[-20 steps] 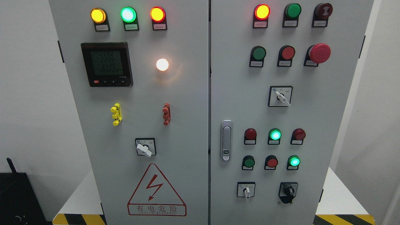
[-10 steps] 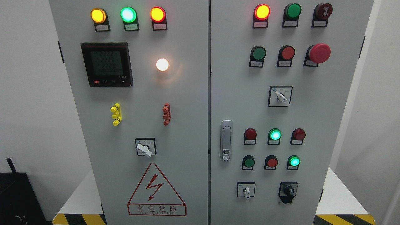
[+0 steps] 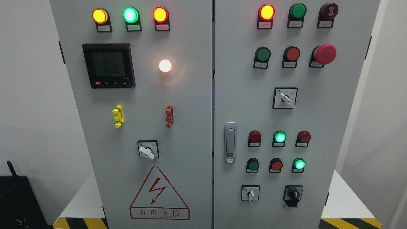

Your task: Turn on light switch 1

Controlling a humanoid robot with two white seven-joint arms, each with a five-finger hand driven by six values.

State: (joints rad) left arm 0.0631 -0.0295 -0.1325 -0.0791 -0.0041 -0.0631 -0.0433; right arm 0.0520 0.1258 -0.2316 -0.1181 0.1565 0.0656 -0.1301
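So neither the left hand nor the right hand shows anywhere in the head view, which means I can't tell whether the fingers are apart or curled. The labels on the cabinet (image 3: 190, 105) are too small to read, so which control is "light switch 1" is a guess. My best bet is the selector switch (image 3: 148, 150) on the left door, knob pointing down and to the right, with the white lamp (image 3: 165, 65) glowing above it. If that lamp belongs to it, the switch may already be on, but I can't confirm the link. The big risk from here is hitting the wrong control. The right door has two similar white-knob selectors, an upper selector (image 3: 285, 98) and a lower selector (image 3: 251, 193), plus a black knob (image 3: 293, 194), and the red mushroom button (image 3: 325, 54) sticks out, so a stray arm could bump it. Overturning a knob could also flip something that's already set right. Compared with the earlier frames, nothing differs: same lamps lit, same knob angles, no arm coming in.
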